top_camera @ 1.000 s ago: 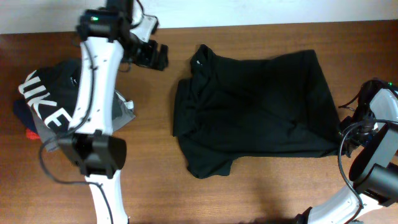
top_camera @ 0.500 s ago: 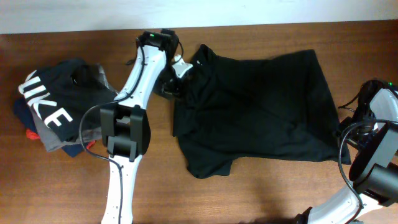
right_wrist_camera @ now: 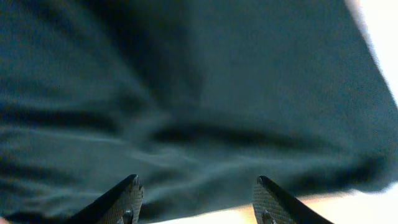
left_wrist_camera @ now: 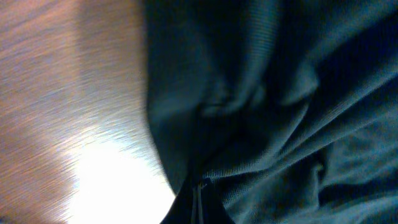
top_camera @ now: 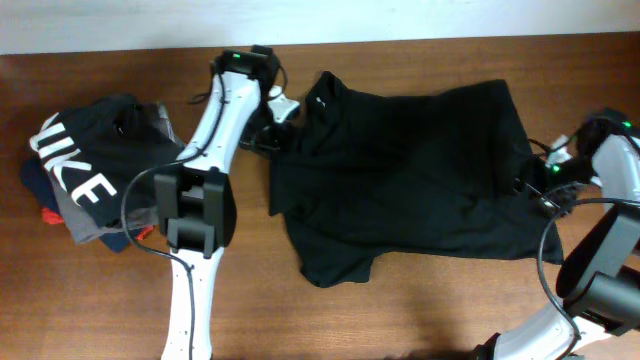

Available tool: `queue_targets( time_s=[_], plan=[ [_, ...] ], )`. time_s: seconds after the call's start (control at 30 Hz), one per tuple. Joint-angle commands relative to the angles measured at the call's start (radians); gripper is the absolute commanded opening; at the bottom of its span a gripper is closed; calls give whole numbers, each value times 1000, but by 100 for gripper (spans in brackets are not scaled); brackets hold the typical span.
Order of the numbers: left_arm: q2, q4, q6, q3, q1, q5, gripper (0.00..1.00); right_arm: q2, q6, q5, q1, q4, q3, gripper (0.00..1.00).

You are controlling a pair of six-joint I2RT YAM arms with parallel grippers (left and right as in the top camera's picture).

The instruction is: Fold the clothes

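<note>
Black T-shirt lies spread on the wooden table; we note the left gripper pinched closed on fabric at its left edge, while the right gripper hangs open-jawed over its right edge.

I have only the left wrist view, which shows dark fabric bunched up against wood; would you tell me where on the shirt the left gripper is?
Observer: The left gripper is shut on the black T-shirt at its side edge, just below the collar.
Operator: Thank you. What is the right arm doing?
Observer: The right gripper hangs open over the shirt's opposite edge, with nothing between its fingers.
Operator: Is anything else nearby?
Observer: A pile of other garments, topped by one with white NIKE letters, lies apart from the shirt, beyond the left arm.
</note>
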Motion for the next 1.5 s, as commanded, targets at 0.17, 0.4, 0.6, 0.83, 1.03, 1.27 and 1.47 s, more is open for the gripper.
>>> queue_targets(
  time_s=[0.17,0.4,0.6,0.83,1.03,1.27,1.47],
  plan=[
    [-3,31,-64,34,197,-51,0,11,22,-63,163,132,-21,44],
    [-3,84,-56,64,249,-5,3,19,29,-63,201,154,-35,31],
    [-15,8,-56,109,248,7,31,19,29,6,195,111,-35,51],
    [-142,-143,-56,315,248,9,60,19,66,42,141,111,-35,62],
    [-341,-174,-77,346,248,8,60,23,43,42,135,185,-52,58],
    [-654,-174,-155,122,248,-117,57,64,76,30,135,253,-144,49],
    [-891,-172,-197,-399,248,-93,59,64,86,30,134,259,-154,53]
  ],
)
